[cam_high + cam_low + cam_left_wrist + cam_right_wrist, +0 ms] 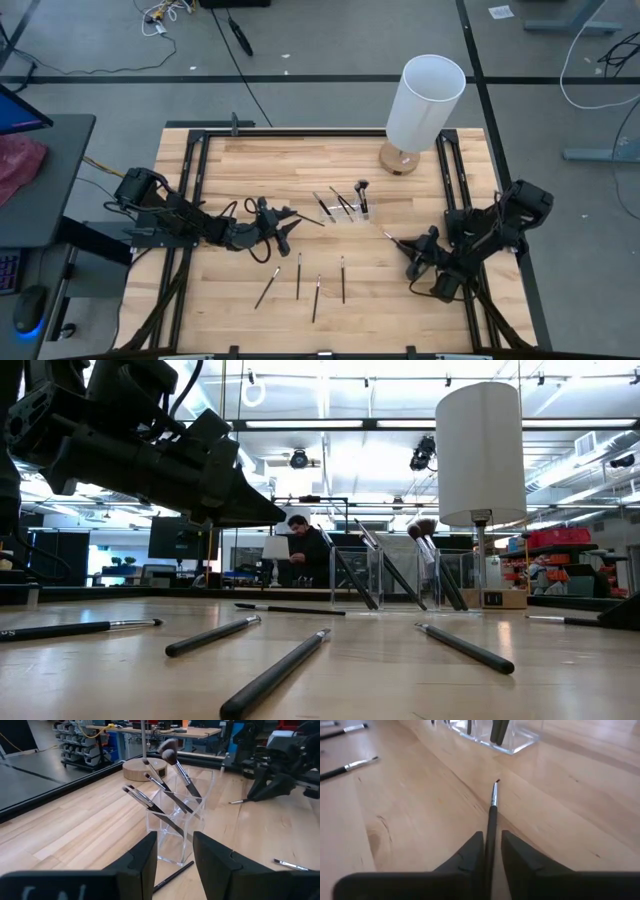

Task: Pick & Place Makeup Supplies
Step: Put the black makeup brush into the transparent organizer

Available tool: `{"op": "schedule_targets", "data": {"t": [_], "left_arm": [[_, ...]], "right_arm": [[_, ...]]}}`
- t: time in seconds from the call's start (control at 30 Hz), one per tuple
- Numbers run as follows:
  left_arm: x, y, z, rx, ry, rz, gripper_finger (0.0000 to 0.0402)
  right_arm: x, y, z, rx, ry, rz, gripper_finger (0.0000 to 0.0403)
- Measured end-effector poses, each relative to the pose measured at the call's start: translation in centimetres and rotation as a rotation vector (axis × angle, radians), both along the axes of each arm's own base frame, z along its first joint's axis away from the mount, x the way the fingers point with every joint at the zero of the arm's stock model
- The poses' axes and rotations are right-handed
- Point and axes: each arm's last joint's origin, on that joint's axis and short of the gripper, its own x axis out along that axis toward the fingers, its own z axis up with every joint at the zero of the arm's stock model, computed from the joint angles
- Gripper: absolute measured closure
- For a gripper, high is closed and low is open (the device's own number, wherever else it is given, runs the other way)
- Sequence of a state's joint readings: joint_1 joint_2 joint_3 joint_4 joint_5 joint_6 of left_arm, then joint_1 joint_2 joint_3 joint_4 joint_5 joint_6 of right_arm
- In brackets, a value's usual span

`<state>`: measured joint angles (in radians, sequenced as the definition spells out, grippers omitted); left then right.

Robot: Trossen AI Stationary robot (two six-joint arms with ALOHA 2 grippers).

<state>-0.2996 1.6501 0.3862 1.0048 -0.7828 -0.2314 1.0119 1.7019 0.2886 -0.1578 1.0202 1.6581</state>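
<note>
Bare wood between both arms; 4 brushes [300,280] (loose) litter the front, holder [345,210] mid-table.

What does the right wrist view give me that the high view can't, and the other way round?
Only the right wrist view shows the right claw closing around a thin brush, bristle tip pointing toward the clear holder.

Only the high view shows the whole layout: the left claw beside the holder, the white lamp at the back, and four loose brushes lying in a row near the front edge.

Both show the right claw, its brush, the holder and the wooden table.
</note>
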Motion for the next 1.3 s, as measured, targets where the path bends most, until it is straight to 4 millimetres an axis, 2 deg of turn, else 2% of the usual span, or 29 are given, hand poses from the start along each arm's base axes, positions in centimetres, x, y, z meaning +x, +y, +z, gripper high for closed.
{"op": "schedule_targets", "data": {"t": [0.17, 0.27, 0.57, 0.73, 0.93, 1.17, 1.3], "left_arm": [[0.0, -0.1, 0.0, -0.007, 0.001, -0.021, 0.0273], [0.0, -0.1, 0.0, -0.006, 0.001, -0.021, 0.0273], [0.0, 0.0, 0.0, -0.004, 0.002, -0.020, 0.0273], [0.0, 0.0, 0.0, -0.003, 0.002, -0.020, 0.0273], [0.0, 0.0, 0.0, -0.002, 0.003, -0.021, 0.0273], [0.0, 0.0, 0.0, 0.000, 0.004, -0.021, 0.0273], [0.0, 0.0, 0.0, 0.000, 0.004, -0.021, 0.0273]], "right_arm": [[0.1, -0.1, -0.9, -0.027, -0.074, 0.008, 0.0365], [0.2, 0.0, -1.3, -0.048, -0.099, 0.006, 0.0369], [0.8, 0.0, -1.6, -0.078, -0.101, -0.002, 0.0311], [1.7, -0.1, -1.5, -0.083, -0.098, -0.019, 0.0301], [2.2, -0.3, -1.5, -0.098, -0.083, -0.028, 0.0325], [2.1, -0.5, -1.6, -0.152, -0.048, -0.006, 0.0389], [2.1, -0.5, -1.6, -0.165, -0.038, 0.000, 0.0391]]}}
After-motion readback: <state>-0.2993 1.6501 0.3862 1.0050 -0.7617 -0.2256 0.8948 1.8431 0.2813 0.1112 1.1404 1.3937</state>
